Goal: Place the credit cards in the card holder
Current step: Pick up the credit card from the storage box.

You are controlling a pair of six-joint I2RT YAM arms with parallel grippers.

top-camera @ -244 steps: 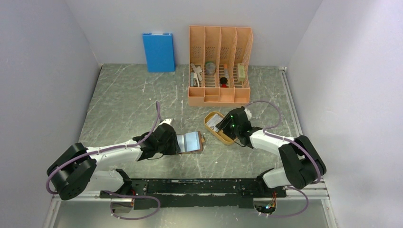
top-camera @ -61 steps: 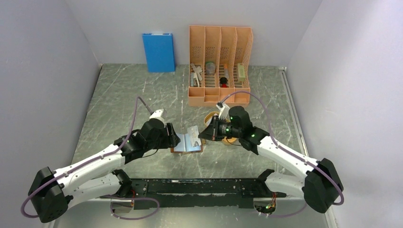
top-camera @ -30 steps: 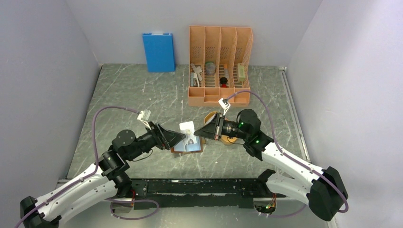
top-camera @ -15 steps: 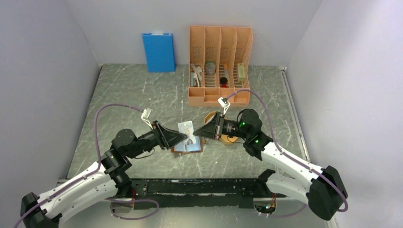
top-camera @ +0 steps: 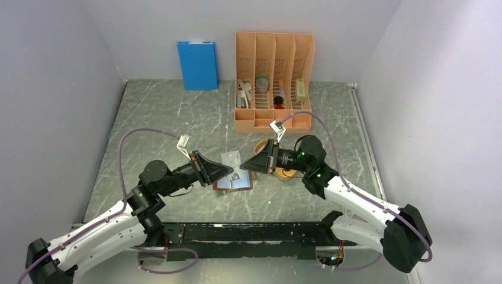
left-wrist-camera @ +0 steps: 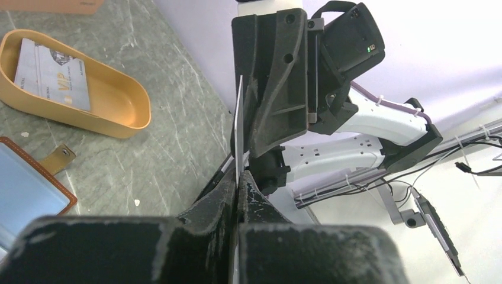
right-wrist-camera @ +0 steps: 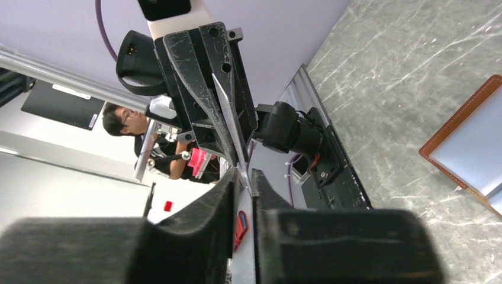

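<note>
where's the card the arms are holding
Top view, centre of the table: the card is pinched between the left claw and right claw, high above the open card holder.

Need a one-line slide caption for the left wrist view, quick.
Left claw and right claw pinch one credit card edge-on; another card lies in the orange tray beside the open card holder.

This looks like a robot lab. A grey stone-look tabletop (top-camera: 154, 118) sits inside plain pale walls (top-camera: 53, 89), like a test booth. Two white robot arms (top-camera: 112, 222) are bolted to a black rail (top-camera: 248, 232) at 6 o'clock, with purple cables (top-camera: 124, 148). A person in glasses (right-wrist-camera: 121, 123) shows outside the booth.
</note>
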